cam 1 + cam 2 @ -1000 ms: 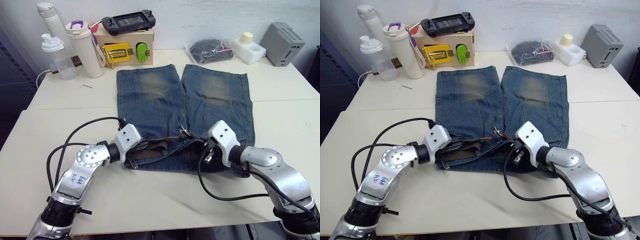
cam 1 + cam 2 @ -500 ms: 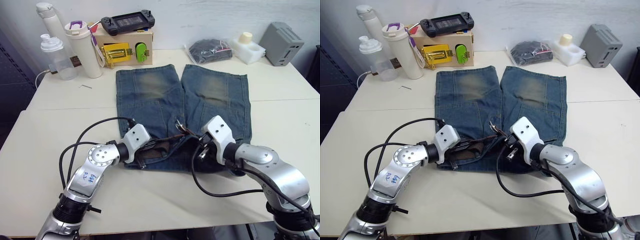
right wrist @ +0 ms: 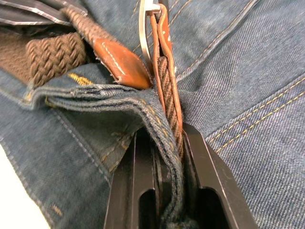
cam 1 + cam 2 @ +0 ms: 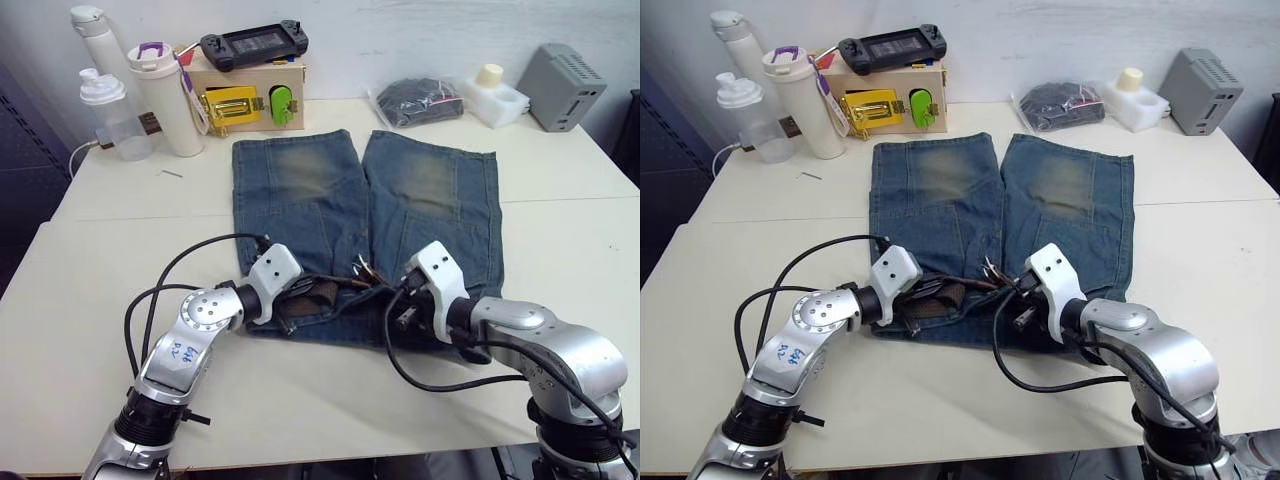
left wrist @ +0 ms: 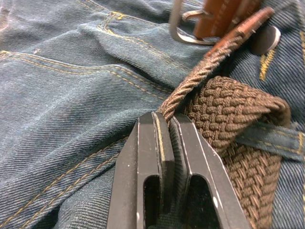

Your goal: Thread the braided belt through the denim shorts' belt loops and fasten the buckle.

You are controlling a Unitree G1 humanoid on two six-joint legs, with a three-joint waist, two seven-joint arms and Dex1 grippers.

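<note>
Lying flat across the centre of the frame on the pale table (image 4: pixel 560 200): the denim shorts (image 4: pixel 330 190), legs pointing toward the top edge, waistband toward the bottom, within reach of both arms. Running left to right along that waistband, just below centre: the braided belt (image 5: pixel 233 109), its long axis following the waist, part of it folded back on itself under a blue belt loop (image 5: pixel 271 136). Pinching a narrow run of braid edge-on: the left gripper (image 5: pixel 164 121), fingers closed tight on the strap, probably to keep slack from sliding back. Clamping belt and denim together at the waistband's front opening: the right gripper (image 3: pixel 167 138), closed on the buckle-end strap (leather tab beside it). Pointing toward the top of the right wrist view, prong not clearly discernible: the buckle (image 3: pixel 145 19), apparently being steadied for the tip's approach, not yet fastened.
</note>
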